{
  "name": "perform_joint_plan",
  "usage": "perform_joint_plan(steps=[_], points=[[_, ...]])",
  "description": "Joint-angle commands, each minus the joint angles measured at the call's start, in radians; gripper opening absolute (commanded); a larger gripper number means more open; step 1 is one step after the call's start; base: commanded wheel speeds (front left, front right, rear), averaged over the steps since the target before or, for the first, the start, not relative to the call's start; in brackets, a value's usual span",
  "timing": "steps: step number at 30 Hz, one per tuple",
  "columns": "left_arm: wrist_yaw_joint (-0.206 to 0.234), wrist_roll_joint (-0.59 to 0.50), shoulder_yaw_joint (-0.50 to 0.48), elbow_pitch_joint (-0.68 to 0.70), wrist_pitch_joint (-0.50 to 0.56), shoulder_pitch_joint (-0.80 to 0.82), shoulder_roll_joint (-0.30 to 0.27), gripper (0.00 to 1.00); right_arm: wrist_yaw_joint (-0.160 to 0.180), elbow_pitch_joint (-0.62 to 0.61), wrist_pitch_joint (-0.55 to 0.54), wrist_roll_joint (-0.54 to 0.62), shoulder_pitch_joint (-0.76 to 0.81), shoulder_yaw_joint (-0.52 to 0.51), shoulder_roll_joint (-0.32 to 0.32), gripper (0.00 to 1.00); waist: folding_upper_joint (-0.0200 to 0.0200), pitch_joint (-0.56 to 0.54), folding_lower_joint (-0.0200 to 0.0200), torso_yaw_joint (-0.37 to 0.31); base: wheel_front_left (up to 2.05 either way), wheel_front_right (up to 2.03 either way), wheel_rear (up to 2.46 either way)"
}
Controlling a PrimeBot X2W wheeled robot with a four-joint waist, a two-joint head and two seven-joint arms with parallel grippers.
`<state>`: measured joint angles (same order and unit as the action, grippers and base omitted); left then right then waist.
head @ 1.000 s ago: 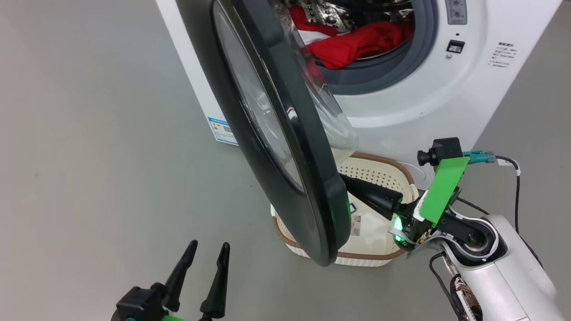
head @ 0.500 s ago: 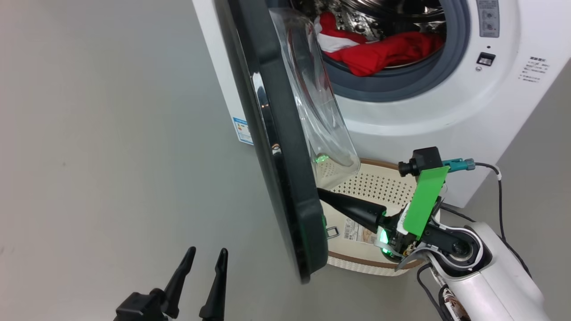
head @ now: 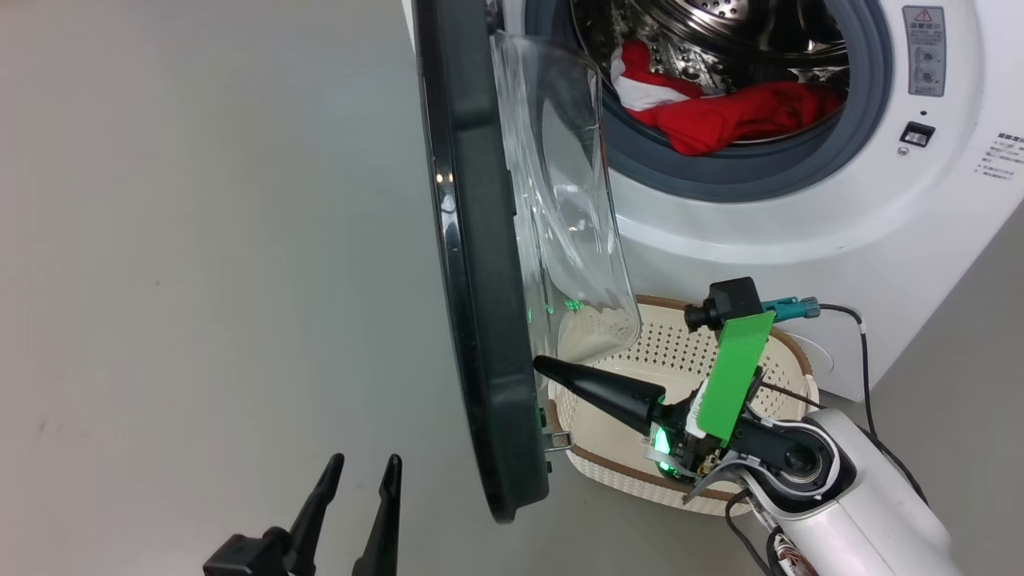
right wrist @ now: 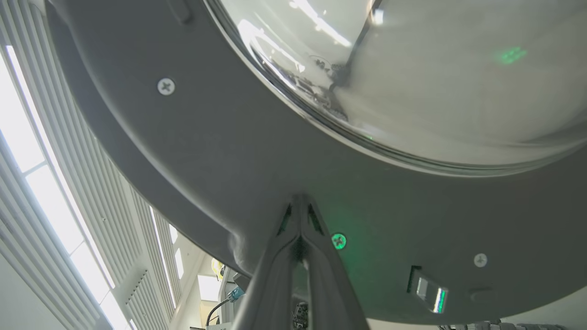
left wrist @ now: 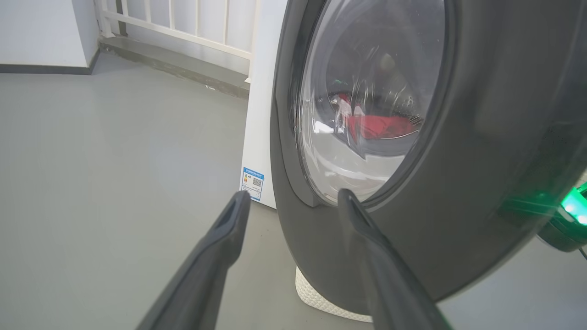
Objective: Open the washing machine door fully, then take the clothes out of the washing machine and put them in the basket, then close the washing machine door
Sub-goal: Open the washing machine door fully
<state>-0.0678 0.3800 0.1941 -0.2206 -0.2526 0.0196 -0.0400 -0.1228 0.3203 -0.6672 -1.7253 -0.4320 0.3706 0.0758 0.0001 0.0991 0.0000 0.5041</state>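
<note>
The right end effector (head: 538, 366), pinched shut, is swinging the washing machine door (head: 472, 280) wider than before, and it looks to be nearing fully open. The left end effector (head: 365, 460) is hanging spread wide.

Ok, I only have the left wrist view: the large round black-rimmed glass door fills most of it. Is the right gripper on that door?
Observer: Yes. The right wrist view shows the right gripper, shut, its tips apparently touching the grey inner face of the washing machine door, below the glass bowl.
Operator: Where are the clothes?
Observer: The head view shows the bright red and white clothes lying in the perforated steel drum.
Operator: And the basket?
Observer: The cream-white perforated plastic basket with the brown rim stands on the floor before the big white washing machine, no clothes visible inside.
</note>
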Motion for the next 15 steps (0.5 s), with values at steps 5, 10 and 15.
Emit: perform_joint_plan(steps=[5, 10, 15], points=[[0.013, 0.001, -0.039, 0.029, -0.009, 0.008, -0.01, 1.0, -0.008, -0.039, 0.013, -0.016, -0.003, 0.043, -0.026, 0.0, -0.0001, -0.007, 0.0, 0.016, 0.0, 0.0, 0.0], [0.02, 0.004, -0.044, 0.037, -0.009, 0.006, -0.01, 1.0, -0.008, -0.041, 0.027, -0.03, -0.013, 0.067, -0.026, 0.0, -0.0001, -0.003, 0.0, 0.019, 0.0, 0.0, 0.0], [0.025, 0.008, -0.049, 0.043, -0.009, 0.006, -0.01, 1.0, -0.008, -0.044, 0.044, -0.042, -0.02, 0.083, -0.026, 0.0, -0.0001, 0.0, 0.0, 0.021, 0.0, 0.0, 0.0]])
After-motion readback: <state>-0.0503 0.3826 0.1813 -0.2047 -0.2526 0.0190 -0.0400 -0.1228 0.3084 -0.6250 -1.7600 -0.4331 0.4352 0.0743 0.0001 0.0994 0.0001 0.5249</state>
